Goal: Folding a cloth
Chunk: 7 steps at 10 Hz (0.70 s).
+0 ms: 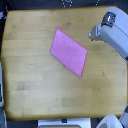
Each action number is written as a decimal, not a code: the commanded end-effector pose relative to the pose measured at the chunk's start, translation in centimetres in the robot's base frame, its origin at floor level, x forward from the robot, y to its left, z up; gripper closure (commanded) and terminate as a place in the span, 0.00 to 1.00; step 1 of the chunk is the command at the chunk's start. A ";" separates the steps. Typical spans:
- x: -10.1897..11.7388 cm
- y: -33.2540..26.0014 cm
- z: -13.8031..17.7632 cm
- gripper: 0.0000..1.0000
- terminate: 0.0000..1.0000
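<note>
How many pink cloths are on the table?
1. The pink cloth lies flat and spread out near the middle of the wooden table, apart from the robot arm at the exterior view's right. No other cloth shows.

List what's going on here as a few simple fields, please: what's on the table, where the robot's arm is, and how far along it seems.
surface: wooden table
item: pink cloth, flat, spread open, four-sided, set at an angle
arm: enters from the exterior view's upper right
tool: near the cloth's right corner, apart from it; open or shut unclear
contact: none
folding: not yet begun
</note>
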 end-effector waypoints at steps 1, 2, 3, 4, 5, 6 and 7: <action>-0.1 0.3 -0.1 0.00 0.00; -0.6 1.2 -0.5 0.00 0.00; -0.9 0.6 -0.8 0.00 0.00; -1.6 0.2 -1.0 0.00 0.00; -2.1 0.0 -1.1 0.00 0.00; -3.0 0.8 -1.7 0.00 0.00; -3.5 1.7 -2.6 0.00 0.00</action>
